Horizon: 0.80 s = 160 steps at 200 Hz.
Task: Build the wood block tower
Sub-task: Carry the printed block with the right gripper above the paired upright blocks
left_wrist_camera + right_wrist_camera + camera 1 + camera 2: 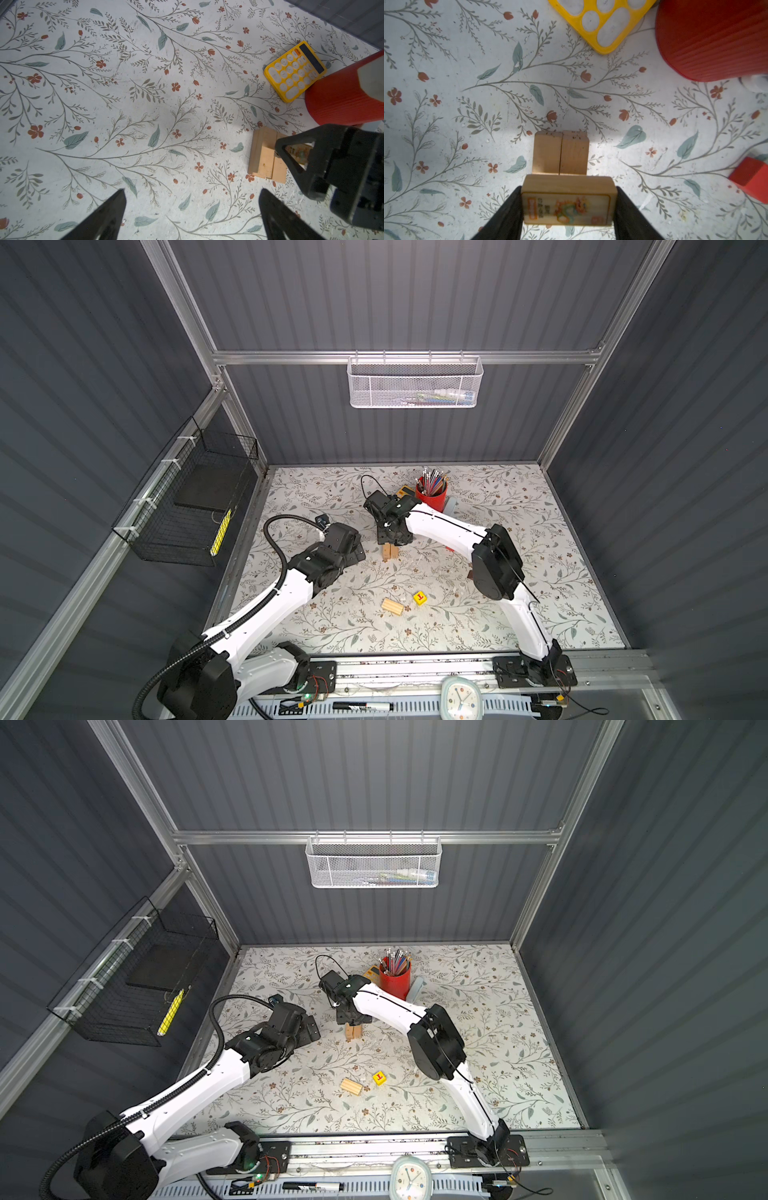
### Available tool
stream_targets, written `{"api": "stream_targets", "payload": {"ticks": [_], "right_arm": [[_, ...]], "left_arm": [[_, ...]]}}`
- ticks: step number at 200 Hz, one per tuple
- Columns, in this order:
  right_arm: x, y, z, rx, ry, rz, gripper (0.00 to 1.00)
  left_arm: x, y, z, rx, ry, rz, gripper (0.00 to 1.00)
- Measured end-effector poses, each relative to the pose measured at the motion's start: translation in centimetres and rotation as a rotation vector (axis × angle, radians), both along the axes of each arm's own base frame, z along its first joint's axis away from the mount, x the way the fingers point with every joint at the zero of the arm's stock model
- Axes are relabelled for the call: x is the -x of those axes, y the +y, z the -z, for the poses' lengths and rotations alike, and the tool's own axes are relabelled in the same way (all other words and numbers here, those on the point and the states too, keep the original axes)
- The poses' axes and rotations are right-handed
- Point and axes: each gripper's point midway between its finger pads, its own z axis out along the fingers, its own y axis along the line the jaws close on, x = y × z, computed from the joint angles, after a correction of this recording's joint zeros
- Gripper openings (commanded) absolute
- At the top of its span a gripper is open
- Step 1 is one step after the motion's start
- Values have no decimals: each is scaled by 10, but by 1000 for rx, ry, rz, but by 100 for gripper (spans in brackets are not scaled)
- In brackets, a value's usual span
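Toward bench [582, 593] far edge, right hand [568, 193] pinching printed block [566, 207] crosswise above two upright blocks [560, 153], likely bridging both for stable layer; left hand [192, 190] spread, hovering clear.

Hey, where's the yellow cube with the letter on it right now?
In both top views the yellow lettered cube lies on the floral table, toward the front and near the middle. It sits just right of a loose pale block, not touching it.
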Motion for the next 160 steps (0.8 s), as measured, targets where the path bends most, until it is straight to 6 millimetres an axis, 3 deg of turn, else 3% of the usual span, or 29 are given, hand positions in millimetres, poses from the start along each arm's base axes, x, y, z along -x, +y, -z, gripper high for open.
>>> {"api": "stream_targets", "payload": {"ticks": [160], "right_arm": [[-8, 9, 18, 19, 22, 13, 63]], "left_arm": [[0, 2, 1, -2, 1, -10, 100]]}}
